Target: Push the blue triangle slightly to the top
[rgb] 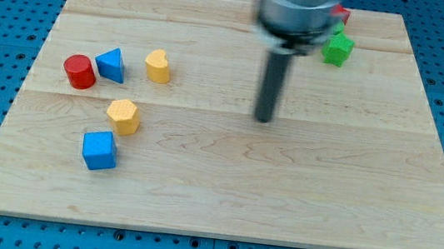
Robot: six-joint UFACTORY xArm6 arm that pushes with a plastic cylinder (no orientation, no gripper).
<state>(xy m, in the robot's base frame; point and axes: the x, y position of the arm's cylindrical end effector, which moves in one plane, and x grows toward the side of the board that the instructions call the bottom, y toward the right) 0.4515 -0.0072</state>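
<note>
The blue triangle [111, 64] lies on the wooden board [224, 183] at the view's left, between a red cylinder [80, 71] touching its left side and a yellow heart-shaped block [157, 65] to its right. My tip [264, 118] is near the board's middle, well to the right of the blue triangle and slightly lower in the view. The rod is blurred. It touches no block.
A yellow hexagon [123, 117] and a blue cube [100, 150] lie below the triangle. A green star-shaped block [338, 49] and a partly hidden red block [341, 15] sit at the top right, beside the arm's body.
</note>
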